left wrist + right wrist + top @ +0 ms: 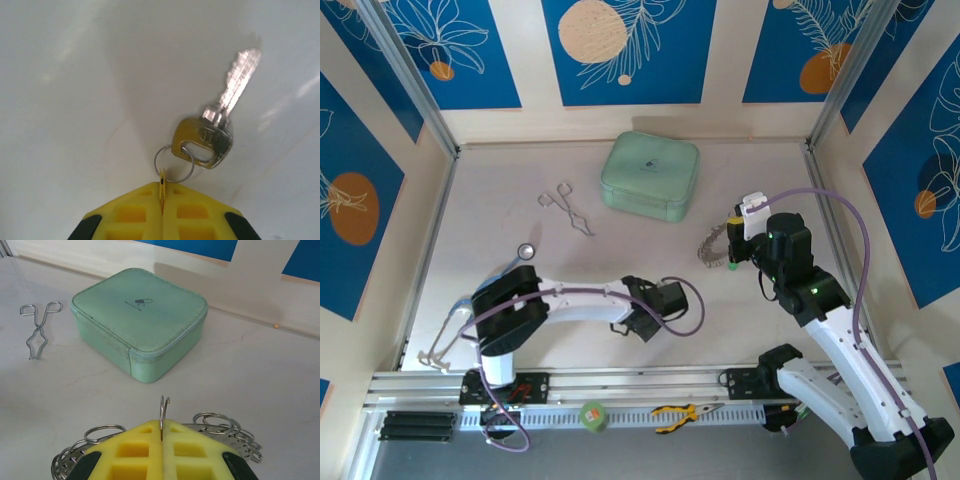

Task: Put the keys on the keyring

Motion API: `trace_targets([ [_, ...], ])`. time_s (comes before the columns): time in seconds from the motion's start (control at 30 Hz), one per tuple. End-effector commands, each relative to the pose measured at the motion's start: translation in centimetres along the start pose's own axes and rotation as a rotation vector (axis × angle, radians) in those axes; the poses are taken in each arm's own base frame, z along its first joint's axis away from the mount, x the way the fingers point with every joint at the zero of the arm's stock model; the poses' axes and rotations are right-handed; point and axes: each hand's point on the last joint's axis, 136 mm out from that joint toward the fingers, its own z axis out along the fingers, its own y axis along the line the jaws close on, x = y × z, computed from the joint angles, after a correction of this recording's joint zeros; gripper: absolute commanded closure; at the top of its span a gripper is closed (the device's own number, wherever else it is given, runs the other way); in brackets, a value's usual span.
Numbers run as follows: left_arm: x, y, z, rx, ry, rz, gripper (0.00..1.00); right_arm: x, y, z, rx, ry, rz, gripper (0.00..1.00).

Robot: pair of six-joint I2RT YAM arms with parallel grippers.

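The left gripper (161,192) is holding its yellow ribbed fingers (130,215) pressed fully together, and their tips are pinching a small thin silver split ring (173,164); a short silver metal key (210,140) is hanging on that ring through the slot in its head, its blade pointing away from the fingers over the pale grey table (75,100); whether the key is resting on the table or hanging just above it cannot be told.

The right gripper (162,429) is likewise closing its fingers tight, gripping the wire of the large silver keyring (102,432) fringed with small metal loops; one wire end is standing up between the tips. The keyring is held up in the air above the right side of the table, near a mint-green square zipped case (140,320); silver scissor-like forceps (37,330) are lying to the left of the case, apart from it.
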Motion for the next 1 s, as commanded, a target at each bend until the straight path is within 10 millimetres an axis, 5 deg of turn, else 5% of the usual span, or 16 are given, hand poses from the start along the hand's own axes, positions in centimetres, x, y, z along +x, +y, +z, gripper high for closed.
trace_targets([
  [0.0,0.4,2.7,-2.0,-0.025,-0.046,-0.006,1.0,-2.6,0.3,-0.9,-0.025,-0.072,0.021,1.0],
  [0.4,3.8,6.3,-3.5,-0.075,-0.125,0.151,1.0,-2.3,2.3,1.2,-0.121,-0.015,0.018,1.0],
  [0.7,3.8,3.7,-1.4,0.046,-0.055,0.116,0.91,-2.1,2.8,1.8,-0.136,0.005,0.009,1.0],
  [0.83,3.1,2.6,-1.0,0.109,-0.08,0.026,0.5,-2.2,2.9,1.9,-0.138,0.003,0.007,1.0],
  [0.97,1.6,2.8,-2.6,0.165,-0.169,-0.112,0.29,-2.3,3.0,2.0,-0.143,0.006,0.001,1.0],
])
